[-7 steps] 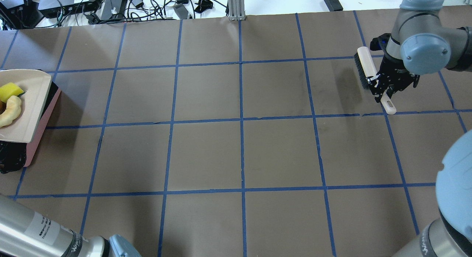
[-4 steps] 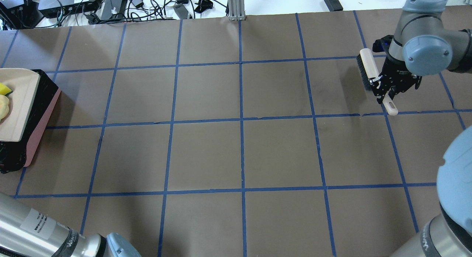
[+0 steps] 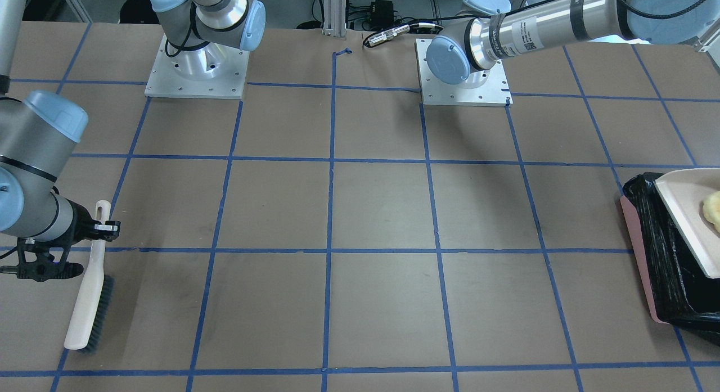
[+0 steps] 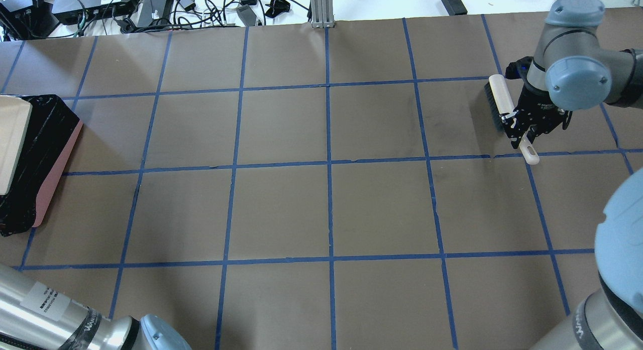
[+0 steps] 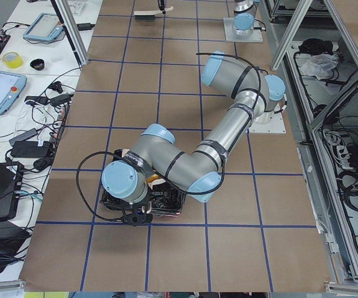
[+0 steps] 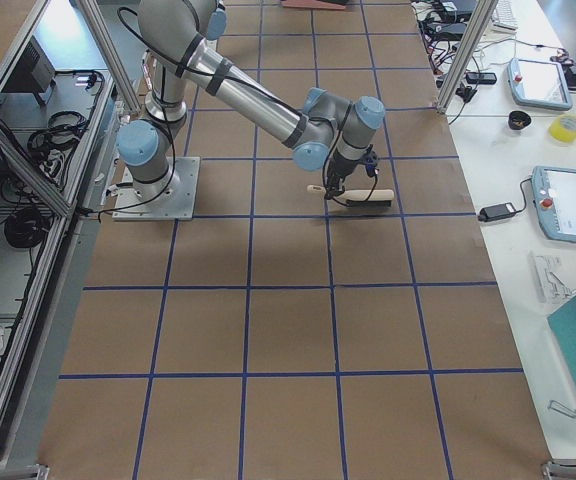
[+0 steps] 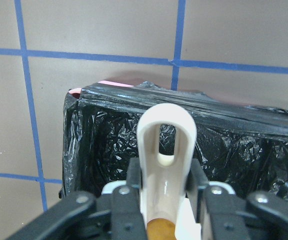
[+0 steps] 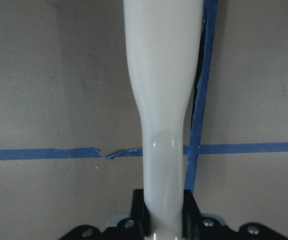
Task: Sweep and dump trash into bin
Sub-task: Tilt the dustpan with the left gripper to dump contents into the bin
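Note:
The bin [image 4: 52,182], pink-sided with a black bag [image 3: 669,268], stands at the table's left end. A beige dustpan [image 3: 683,209] hangs over it, and my left gripper [image 7: 160,186] is shut on its looped handle [image 7: 166,145]. A pale piece of trash [image 3: 713,211] lies in the pan. In the left wrist view an orange-brown lump [image 7: 159,231] shows under the handle. The yellow wedge is out of view. My right gripper [image 4: 522,128] is shut on the brush [image 4: 500,96] at the far right, and the brush [image 3: 87,307] is low over the table.
Blue tape lines grid the brown table [image 4: 326,209]. Cables and power bricks [image 4: 150,8] lie beyond the far edge. The two arm bases [image 3: 197,71] stand on white plates. A metal post [image 4: 321,8] rises at the far middle.
The dustpan has slid left over the bin, carrying the yellow and pale pieces out of the overhead view. The right gripper and brush have shifted slightly toward the robot.

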You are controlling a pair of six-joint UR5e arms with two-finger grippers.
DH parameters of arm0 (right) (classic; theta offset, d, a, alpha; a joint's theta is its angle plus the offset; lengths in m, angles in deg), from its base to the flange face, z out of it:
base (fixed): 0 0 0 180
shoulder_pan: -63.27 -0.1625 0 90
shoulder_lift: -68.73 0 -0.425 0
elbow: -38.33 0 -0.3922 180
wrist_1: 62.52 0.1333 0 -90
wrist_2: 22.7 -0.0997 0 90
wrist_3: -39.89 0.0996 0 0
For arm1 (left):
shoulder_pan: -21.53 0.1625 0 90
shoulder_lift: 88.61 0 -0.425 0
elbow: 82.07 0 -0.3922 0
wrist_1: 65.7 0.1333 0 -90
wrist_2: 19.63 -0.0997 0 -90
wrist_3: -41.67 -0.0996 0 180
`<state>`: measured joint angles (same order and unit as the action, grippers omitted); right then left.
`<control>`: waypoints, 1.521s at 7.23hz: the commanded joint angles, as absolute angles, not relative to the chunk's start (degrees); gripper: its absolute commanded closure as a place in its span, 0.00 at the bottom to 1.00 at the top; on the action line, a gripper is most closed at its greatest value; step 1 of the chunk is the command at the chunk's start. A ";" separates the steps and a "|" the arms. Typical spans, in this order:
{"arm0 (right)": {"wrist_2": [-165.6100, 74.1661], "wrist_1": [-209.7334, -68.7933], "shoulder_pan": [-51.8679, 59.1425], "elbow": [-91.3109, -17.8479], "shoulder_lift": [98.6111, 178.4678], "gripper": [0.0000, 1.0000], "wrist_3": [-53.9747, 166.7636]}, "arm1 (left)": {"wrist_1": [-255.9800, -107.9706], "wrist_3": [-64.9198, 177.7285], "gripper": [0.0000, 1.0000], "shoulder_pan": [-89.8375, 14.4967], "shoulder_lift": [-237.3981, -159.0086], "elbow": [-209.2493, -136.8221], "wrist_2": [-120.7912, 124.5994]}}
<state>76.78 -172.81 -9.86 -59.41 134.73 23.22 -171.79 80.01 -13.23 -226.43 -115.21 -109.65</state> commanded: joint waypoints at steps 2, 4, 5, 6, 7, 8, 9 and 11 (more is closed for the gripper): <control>77.23 -174.83 -9.86 -59.58 134.47 1.00 23.99 | -167.57 79.55 1.00 -11.96 -226.08 -114.67 -109.72; 77.23 -175.90 -9.86 -59.58 134.47 1.00 24.07 | -167.39 79.55 1.00 -11.79 -226.16 -110.91 -109.72; 77.23 -175.90 -9.86 -59.67 134.47 1.00 23.90 | -166.69 79.47 1.00 -11.79 -226.07 -110.81 -109.72; 77.23 -175.90 -9.86 -59.76 134.47 1.00 23.90 | -164.68 79.55 1.00 -11.79 -226.16 -111.07 -109.72; 77.23 -176.16 -9.86 -60.28 134.39 1.00 23.81 | -162.57 79.64 1.00 -11.79 -226.42 -111.24 -109.72; 77.14 -176.16 -9.86 -60.37 134.39 1.00 23.90 | -160.38 79.90 1.00 -11.79 -226.60 -111.68 -109.80; 77.14 -176.16 -9.86 -60.37 134.39 1.00 23.72 | -159.14 80.08 1.00 -11.87 -226.34 -111.86 -109.89; 77.14 -176.16 -9.86 -60.37 134.39 1.00 23.72 | -151.97 80.43 1.00 -14.40 -225.11 -114.91 -113.21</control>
